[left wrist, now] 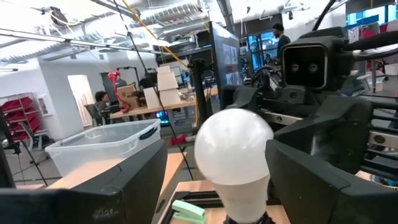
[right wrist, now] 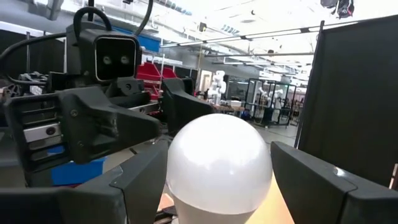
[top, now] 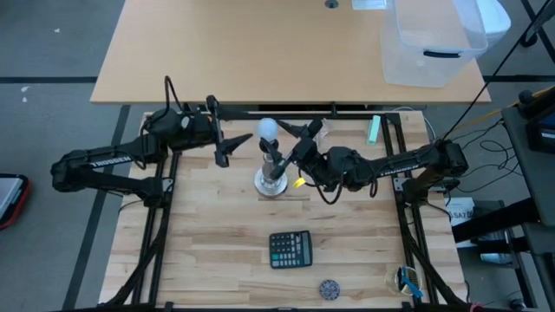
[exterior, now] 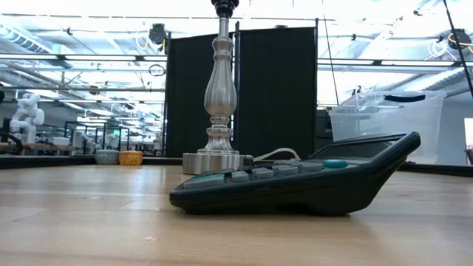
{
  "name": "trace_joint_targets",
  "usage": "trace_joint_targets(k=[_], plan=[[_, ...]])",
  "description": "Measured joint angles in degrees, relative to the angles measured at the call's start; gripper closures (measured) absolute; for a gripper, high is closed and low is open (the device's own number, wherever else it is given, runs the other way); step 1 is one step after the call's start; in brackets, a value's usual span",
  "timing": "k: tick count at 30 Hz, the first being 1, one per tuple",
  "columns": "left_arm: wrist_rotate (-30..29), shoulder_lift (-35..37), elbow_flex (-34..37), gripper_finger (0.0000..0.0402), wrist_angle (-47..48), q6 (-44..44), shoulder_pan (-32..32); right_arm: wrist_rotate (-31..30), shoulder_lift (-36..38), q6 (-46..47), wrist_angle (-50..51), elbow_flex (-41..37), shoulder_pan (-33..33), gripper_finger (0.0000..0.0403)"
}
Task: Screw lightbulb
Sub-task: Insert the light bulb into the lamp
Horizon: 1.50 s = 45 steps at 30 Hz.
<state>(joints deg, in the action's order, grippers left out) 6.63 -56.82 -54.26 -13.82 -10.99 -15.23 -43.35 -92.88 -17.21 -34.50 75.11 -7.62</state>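
The frosted white lightbulb [top: 269, 129] sits upright in the dark socket on top of the silver metal stand [top: 271, 176], whose round base rests on the middle of the table. My left gripper [top: 236, 147] is open, level with the bulb on its left. In the left wrist view the lightbulb [left wrist: 233, 155] shows between its dark fingers [left wrist: 124, 186], with a gap. My right gripper [top: 290, 143] is open too, close on the bulb's right. In the right wrist view its fingers [right wrist: 323, 186] frame the lightbulb [right wrist: 217, 165].
A black calculator [top: 290, 249] lies on the table nearer the front edge, with a small round object [top: 329, 288] in front of it. A clear plastic bin [top: 429, 43] stands on the far table. A green piece [top: 373, 130] lies at the far right.
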Motion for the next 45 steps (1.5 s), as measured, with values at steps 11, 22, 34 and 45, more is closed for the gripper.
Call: trace_joint_targets(k=[11, 22, 34, 45], plan=[[0.02, 0.0, -0.04, 0.0124, 1.58, 0.4, -0.63, -5.81, -2.45, -1.06, -5.95, -0.04, 0.0, 0.0131], [0.02, 0.0, -0.04, 0.0124, 4.04, 0.35, -0.63, -12.38, -10.9, -11.19, -23.4, -0.17, -0.42, 0.0131], [0.02, 0.0, -0.04, 0.0124, 4.02, 0.12, -0.63, -12.2, -10.86, -15.25, -25.74, -0.07, -1.95, 0.0131], [0.02, 0.02, -0.04, 0.0124, 3.89, 0.28, -0.63, -12.34, -10.84, -22.7, -25.38, -0.07, -6.2, 0.0131]])
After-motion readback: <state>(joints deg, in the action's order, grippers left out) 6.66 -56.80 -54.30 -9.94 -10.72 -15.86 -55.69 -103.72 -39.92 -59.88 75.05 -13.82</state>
